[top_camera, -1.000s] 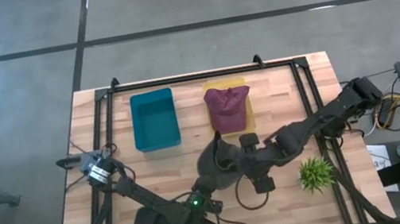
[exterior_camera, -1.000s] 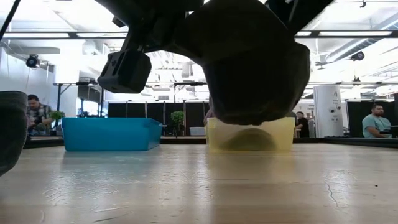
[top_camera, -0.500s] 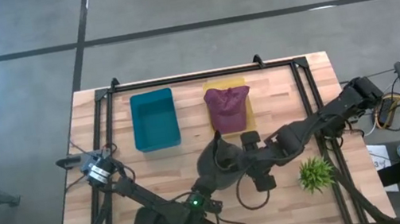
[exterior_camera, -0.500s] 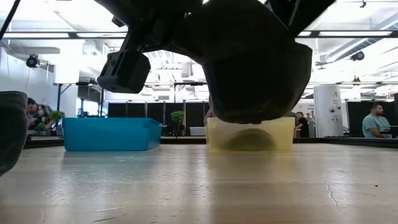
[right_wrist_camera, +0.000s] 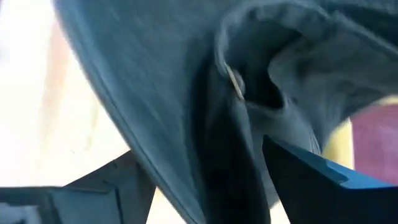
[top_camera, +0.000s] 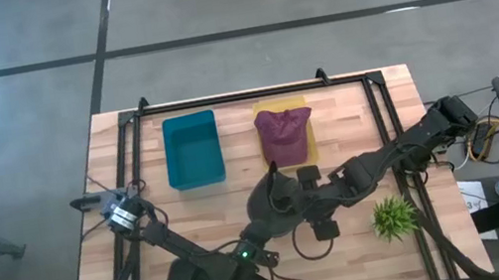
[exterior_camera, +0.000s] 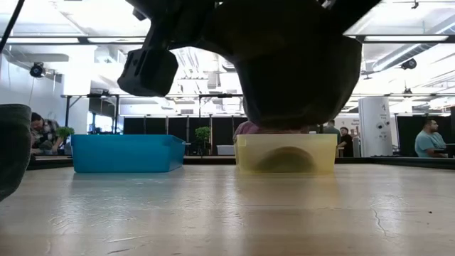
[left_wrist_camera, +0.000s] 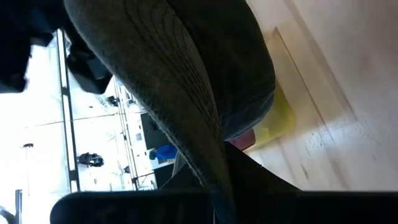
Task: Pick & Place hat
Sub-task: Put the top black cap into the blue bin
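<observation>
Now I've got the dark hat (top_camera: pixel 275 206) up off the tabletop (top_camera: pixel 418 254), hanging in mid-air near the middle, and both my hands are on it: my right hand (top_camera: pixel 292 206) just closing on it from the right side, my left hand (top_camera: pixel 260 221) pinching its fabric from the near side. From table height the dark hat (exterior_camera: pixel 291 71) hangs clear above the wood, right in front of the yellow bin (exterior_camera: pixel 286 153). That's the relation that matters: the yellow bin (top_camera: pixel 299 104) lies straight toward the far edge from my hands, just beyond the hat, already holding a maroon hat (top_camera: pixel 281 133). The blue bin (top_camera: pixel 193 149) sits beside it to the left, no hat showing in it. I judge the blue one is where this goes, so the carry runs forward and leftward.
</observation>
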`<state>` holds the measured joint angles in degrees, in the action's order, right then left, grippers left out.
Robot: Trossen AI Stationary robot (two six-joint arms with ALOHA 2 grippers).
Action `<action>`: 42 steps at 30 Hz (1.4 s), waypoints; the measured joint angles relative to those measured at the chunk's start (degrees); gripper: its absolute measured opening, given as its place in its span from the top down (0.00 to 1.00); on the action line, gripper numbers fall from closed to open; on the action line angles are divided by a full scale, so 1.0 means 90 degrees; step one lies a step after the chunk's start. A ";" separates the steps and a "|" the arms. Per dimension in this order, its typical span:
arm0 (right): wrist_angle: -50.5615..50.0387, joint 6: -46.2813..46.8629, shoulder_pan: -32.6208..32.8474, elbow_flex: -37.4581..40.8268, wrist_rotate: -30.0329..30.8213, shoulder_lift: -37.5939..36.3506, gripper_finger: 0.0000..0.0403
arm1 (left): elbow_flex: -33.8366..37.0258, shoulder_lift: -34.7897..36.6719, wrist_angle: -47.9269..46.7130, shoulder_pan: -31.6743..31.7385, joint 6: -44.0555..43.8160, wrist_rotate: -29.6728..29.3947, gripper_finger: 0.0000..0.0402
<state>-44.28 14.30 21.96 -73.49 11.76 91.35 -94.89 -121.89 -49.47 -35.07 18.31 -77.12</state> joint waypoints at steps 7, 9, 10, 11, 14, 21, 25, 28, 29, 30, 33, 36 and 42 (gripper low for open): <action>0.0321 0.0005 0.0000 -0.0001 -0.0199 0.0062 0.50 | 0.0000 0.0000 0.0123 0.0139 -0.0072 0.0258 0.96; 0.0309 0.0003 0.0000 0.0005 -0.0252 0.0119 0.57 | -0.0002 0.0000 0.0206 0.0167 -0.0103 0.0340 0.96; 0.0320 0.0005 0.0000 0.0005 -0.0271 0.0143 0.61 | -0.0013 0.0000 0.0211 0.0178 -0.0115 0.0349 0.96; 0.0300 0.0005 0.0000 0.0005 -0.0276 0.0156 0.65 | -0.0039 0.0000 0.0210 0.0184 -0.0137 0.0388 0.96; 0.0298 0.0002 0.0005 0.0002 -0.0268 0.0216 0.77 | -0.0110 0.0002 0.0240 0.0189 -0.0321 0.0656 0.96; 0.0273 -0.0294 -0.0007 0.0002 -0.0185 0.0226 0.92 | -0.0291 0.0010 0.0215 0.0176 -0.1135 0.1204 0.95; 0.0283 -0.0276 -0.0012 0.0002 -0.0210 0.0221 0.92 | -0.0445 0.0012 0.0136 0.0122 -0.1321 0.1187 0.86; 0.0344 -0.0303 -0.0019 0.0000 -0.0165 0.0219 0.92 | -0.0597 0.0020 -0.0173 0.0064 -0.1566 0.1166 0.77; 0.0342 -0.0334 -0.0027 0.0000 -0.0147 0.0211 0.92 | -0.0624 0.0024 -0.0268 0.0042 -0.1664 0.1121 0.74; 0.0315 -0.0368 -0.0036 0.0000 -0.0123 0.0207 0.92 | -0.0643 0.0034 -0.0374 0.0010 -0.1761 0.1014 0.72; 0.0141 -0.0440 -0.0059 0.0000 -0.0083 0.0202 0.93 | -0.0658 0.0119 -0.0846 -0.0142 -0.2017 0.0693 0.68; -0.0025 -0.0451 -0.0090 0.0000 -0.0101 0.0194 0.93 | -0.0658 0.0304 -0.1402 -0.0338 -0.2675 0.0670 0.68; 0.0037 -0.0087 -0.0258 -0.0041 -0.0489 -0.0125 0.93 | -0.0658 0.1022 -0.2831 -0.0749 -0.6168 0.1749 0.67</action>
<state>-43.95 13.52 19.64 -73.86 7.36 90.22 -100.82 -112.69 -74.95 -41.81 -37.21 -61.38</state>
